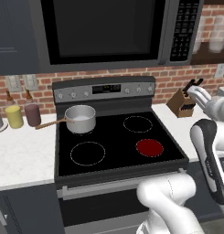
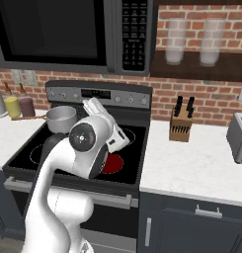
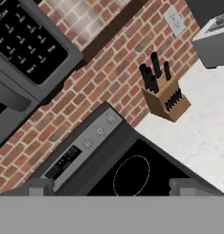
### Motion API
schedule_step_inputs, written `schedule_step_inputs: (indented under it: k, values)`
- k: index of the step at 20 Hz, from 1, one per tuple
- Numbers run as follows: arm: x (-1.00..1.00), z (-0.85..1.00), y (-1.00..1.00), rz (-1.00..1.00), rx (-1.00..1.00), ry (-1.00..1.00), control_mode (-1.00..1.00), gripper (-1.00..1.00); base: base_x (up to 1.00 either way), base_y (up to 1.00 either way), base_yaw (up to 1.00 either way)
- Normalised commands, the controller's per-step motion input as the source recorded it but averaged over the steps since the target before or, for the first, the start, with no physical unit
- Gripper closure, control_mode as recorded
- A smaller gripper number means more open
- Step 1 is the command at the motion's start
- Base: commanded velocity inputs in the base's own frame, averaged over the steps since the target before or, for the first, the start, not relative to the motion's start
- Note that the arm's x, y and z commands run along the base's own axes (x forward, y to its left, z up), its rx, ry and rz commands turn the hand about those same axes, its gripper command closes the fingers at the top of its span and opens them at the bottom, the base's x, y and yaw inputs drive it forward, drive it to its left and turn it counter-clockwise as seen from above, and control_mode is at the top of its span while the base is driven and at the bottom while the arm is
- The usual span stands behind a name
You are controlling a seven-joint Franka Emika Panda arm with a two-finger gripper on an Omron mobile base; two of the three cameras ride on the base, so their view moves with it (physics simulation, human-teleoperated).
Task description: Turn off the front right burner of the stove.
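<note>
- We see the stove (image 1: 118, 151) between two stretches of white bench (image 2: 201, 168), with a saucepan (image 1: 80, 119) on its back left ring.
- The front right burner (image 1: 149, 147) glows solid red, so we judge it not yet turned off.
- The claw (image 3: 111, 186) is spread wide, holding nothing, aimed at the right-hand knobs (image 3: 100, 131) on the back panel.
- Risk: the knobs sit close together; a slight misalignment could turn the wrong one.

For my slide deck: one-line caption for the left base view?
Front right burner glows red on the stove; a pot sits back left.
</note>
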Motion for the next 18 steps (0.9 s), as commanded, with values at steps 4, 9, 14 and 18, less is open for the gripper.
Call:
schedule_step_inputs:
  k: [4,9,14,18]
  values:
    - [0.48,-0.22,0.02,0.05,0.02,0.00,-1.00,-1.00,0.00,0.00,0.00]
    - [0.70,-0.09,0.19,0.00,0.08,0.00,-1.00,-1.00,0.00,0.00,0.00]
    - [0.77,0.00,0.03,0.00,0.16,0.01,-1.00,-1.00,0.00,0.00,0.00]
    - [0.87,0.00,0.00,-0.01,0.09,0.06,-1.00,-1.00,0.00,0.00,0.00]
